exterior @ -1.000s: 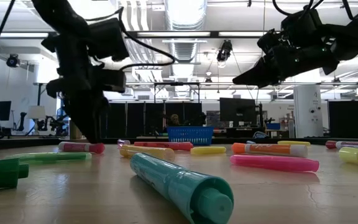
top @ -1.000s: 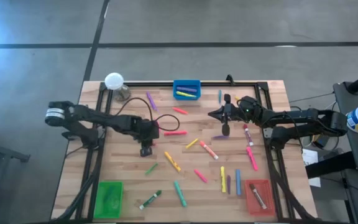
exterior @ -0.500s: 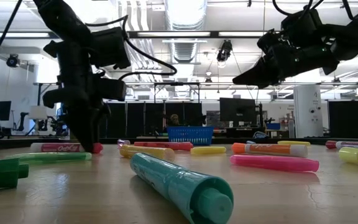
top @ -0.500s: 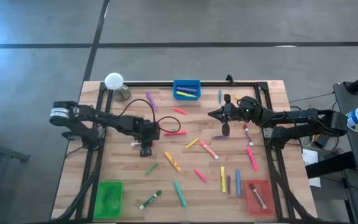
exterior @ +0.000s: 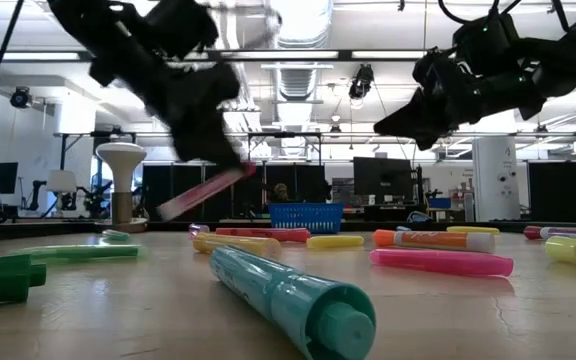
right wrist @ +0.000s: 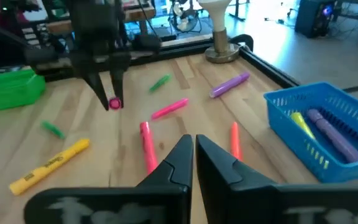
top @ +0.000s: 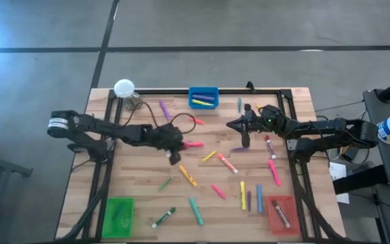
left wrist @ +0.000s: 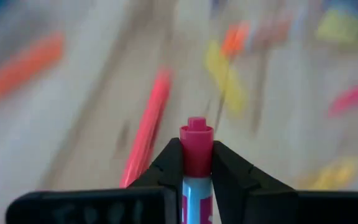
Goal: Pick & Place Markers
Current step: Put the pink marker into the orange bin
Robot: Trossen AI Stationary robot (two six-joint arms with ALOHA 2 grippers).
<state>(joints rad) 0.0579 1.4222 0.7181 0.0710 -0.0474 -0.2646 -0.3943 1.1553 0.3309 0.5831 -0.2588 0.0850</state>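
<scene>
Left wrist view says it all: left hand (left wrist: 196, 163) pinching a pink marker (left wrist: 196, 149) near its capped end, both fingers (left wrist: 166, 167) snug against the barrel, rest of the pen running out of the bottom of the picture. Seen from above, same left hand (top: 173, 147) sits a little to 9 o'clock of worktop (top: 147, 183) centre, clear of the wood, marker (exterior: 206, 188) hanging tilted in the low view. Grip looks short and near one end, so probably worth carrying slow and level to stop it pivoting or slipping out. Best guess for the drop: red tray (top: 281, 213) down at 5 o'clock, since that seems the closest colour match, though blue tray (top: 203, 97) at 12 o'clock is nearer. Lots of loose markers in between, e.g. the yellow one (top: 187, 176) just toward 5 o'clock, so staying high over them beats dragging through. Right hand (top: 246, 133) parked around 2 o'clock, fingers (right wrist: 176, 163) pressed together on nothing, hovering above the wood; worth routing around it on the way across.
</scene>
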